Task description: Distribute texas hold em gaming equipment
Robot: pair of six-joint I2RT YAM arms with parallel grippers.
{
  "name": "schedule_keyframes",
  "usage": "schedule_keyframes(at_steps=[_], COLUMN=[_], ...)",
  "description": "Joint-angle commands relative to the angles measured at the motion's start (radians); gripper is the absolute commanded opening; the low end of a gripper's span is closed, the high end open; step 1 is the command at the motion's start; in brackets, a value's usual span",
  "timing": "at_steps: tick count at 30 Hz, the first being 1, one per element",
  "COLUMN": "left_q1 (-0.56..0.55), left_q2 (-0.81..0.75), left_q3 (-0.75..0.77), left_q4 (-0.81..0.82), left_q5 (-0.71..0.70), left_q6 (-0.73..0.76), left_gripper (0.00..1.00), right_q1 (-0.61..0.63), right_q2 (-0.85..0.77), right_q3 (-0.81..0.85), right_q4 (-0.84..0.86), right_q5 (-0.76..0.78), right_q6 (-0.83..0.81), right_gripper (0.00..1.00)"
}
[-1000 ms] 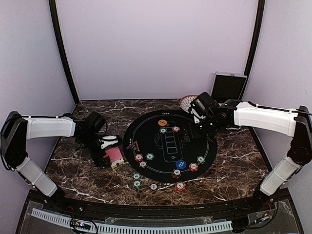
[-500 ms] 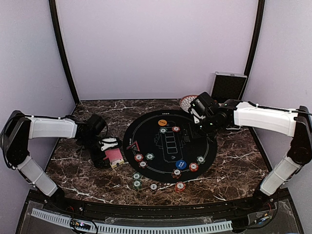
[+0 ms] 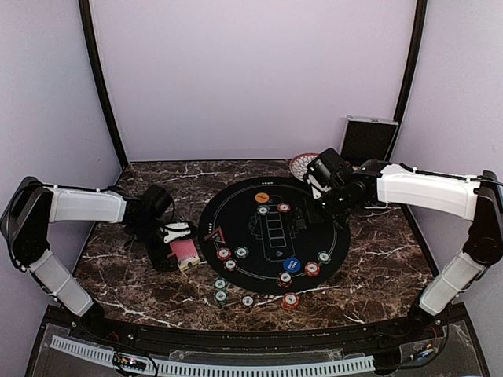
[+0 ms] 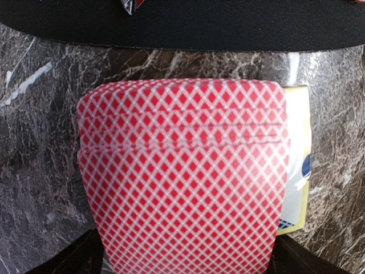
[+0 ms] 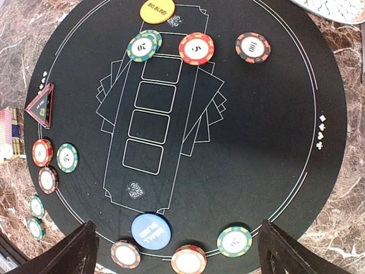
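We see the left gripper spread wide astride the playing cards, right gripper wide above the black mat, both empty.

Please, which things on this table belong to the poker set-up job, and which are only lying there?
For the job: playing cards, poker chips, orange disc, blue disc.
Only lying there: patterned bowl, silver case.
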Motion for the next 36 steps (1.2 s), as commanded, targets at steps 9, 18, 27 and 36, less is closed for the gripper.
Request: schedule_keyframes(at_steps=[9, 18, 27, 36], left_q1=[-0.005, -0.006, -0.006, -0.004], left_q2=[-0.006, 0.004, 0.005, -0.012], left_q3=[-0.008, -0.007, -0.010, -0.023], left_q4=[-0.007, -0.009, 0.004, 0.011], left_q5=[0.023, 0.020, 0.017, 0.016], left_q6=[0.025, 0.034, 0.032, 0.041], left_gripper=[0.92, 0.85, 0.76, 0.64], right_q1=[0.001, 0.007, 0.009, 0.011], right_q2=[-0.023, -0.021, -0.017, -0.009], right_q3=[0.000, 0.001, 0.000, 0.007], right_q4=[0.032, 0.036, 0.042, 0.050], right_q5=[-0.014, -0.019, -0.029, -0.047], right_q6=[0.005, 0.005, 0.008, 0.012], right_gripper=[0.91, 0.87, 0.86, 0.85])
